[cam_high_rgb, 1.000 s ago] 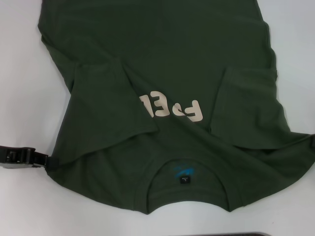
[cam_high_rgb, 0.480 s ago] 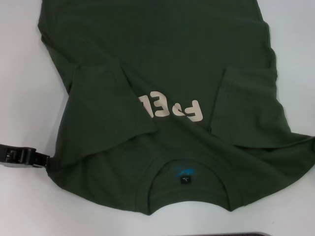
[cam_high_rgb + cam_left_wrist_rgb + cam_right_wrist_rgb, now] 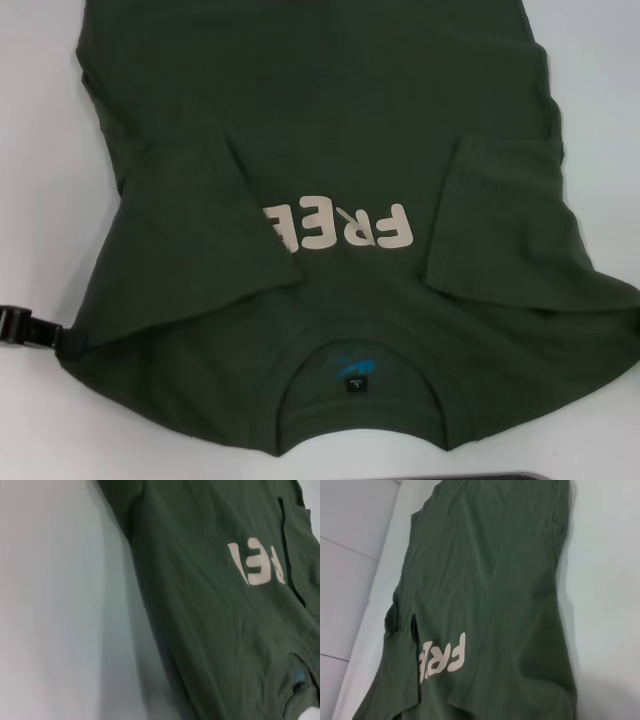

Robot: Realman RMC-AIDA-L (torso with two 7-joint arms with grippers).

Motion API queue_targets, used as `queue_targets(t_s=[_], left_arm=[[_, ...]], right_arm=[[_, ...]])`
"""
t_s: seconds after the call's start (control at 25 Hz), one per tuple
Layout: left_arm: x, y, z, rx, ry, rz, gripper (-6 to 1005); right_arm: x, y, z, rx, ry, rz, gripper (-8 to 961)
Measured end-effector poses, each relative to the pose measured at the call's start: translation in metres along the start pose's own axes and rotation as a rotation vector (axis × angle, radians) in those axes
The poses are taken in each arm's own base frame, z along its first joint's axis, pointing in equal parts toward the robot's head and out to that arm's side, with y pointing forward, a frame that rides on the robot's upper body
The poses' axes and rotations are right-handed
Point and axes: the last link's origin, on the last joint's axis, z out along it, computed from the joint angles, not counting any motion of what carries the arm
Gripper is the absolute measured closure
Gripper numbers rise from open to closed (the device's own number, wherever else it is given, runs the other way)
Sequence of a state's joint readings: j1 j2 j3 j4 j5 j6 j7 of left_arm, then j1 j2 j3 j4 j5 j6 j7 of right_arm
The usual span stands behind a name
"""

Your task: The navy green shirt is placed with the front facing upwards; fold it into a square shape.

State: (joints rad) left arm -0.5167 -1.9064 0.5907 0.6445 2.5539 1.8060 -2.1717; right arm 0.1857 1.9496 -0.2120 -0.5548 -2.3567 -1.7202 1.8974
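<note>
Shirt (image 3: 340, 140) front-up; both sleeves folded in beside the lettering (image 3: 335, 226). Body fold remains. Left gripper (image 3: 30, 328) at shirt's shoulder edge, grip unreadable; right gripper unseen.

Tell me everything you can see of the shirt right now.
The shirt is dark olive green, soft cotton-looking, lying front up on the white table, collar nearest the robot. Both sleeves are folded inward over the chest. Cream letters read upside down; the left sleeve covers their end. A small black label sits inside the collar. The left tool meets its left shoulder edge.
</note>
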Motion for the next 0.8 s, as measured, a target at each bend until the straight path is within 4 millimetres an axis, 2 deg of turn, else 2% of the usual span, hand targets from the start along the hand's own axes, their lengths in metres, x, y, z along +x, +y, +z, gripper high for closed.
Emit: queue_targets(t_s=[0.36,0.8], left_arm=[[-0.014,-0.004,-0.005,0.003,-0.039,-0.018,979],[-0.02,-0.009,-0.014,0.024,-0.049,-0.034,978]], right_arm=[[0.019,-0.003,-0.003,0.005,0.001,0.024,951],[0.042,-0.008,-0.027,0.029,-0.068,0.079,950]])
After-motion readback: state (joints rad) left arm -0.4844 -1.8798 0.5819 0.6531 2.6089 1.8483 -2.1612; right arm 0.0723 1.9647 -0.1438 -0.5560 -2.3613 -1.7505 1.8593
